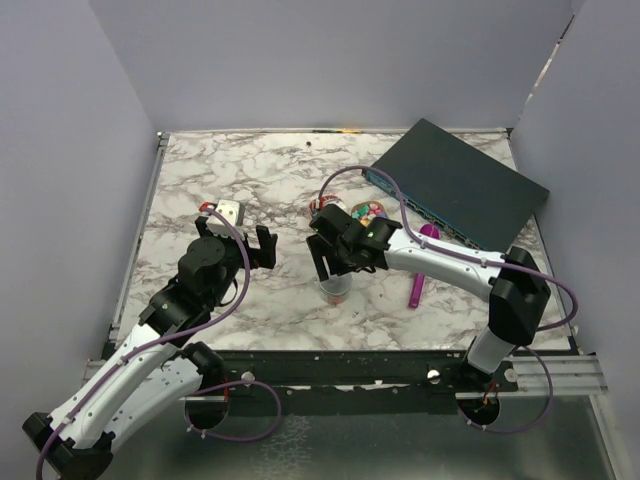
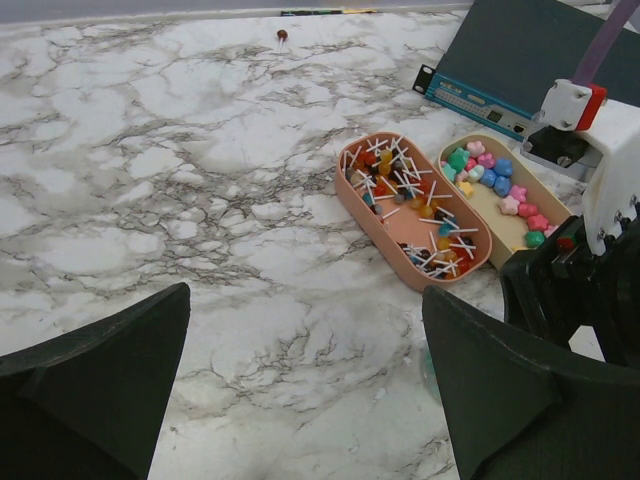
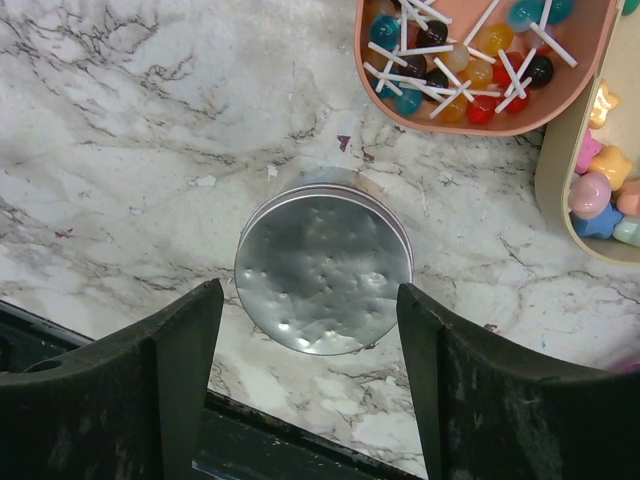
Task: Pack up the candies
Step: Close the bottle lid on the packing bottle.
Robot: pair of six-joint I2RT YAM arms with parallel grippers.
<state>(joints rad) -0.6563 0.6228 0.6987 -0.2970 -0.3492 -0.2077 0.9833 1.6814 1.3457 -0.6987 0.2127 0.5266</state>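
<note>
Marble surface [image 1: 250, 170]: candies [image 2: 495, 185] lie in the beige tray [image 2: 490, 222], the jar [image 3: 323, 270] nearby has its lid on, right fingers [image 3: 150, 400] open above it, left fingers [image 2: 90, 400] open and empty; packing judged well along, with candies already in the jar.

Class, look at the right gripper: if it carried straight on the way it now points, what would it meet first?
Most likely the round silver lid, centred between the open fingers of the right gripper, which points down at the marble table. The gap above it is unclear.
</note>
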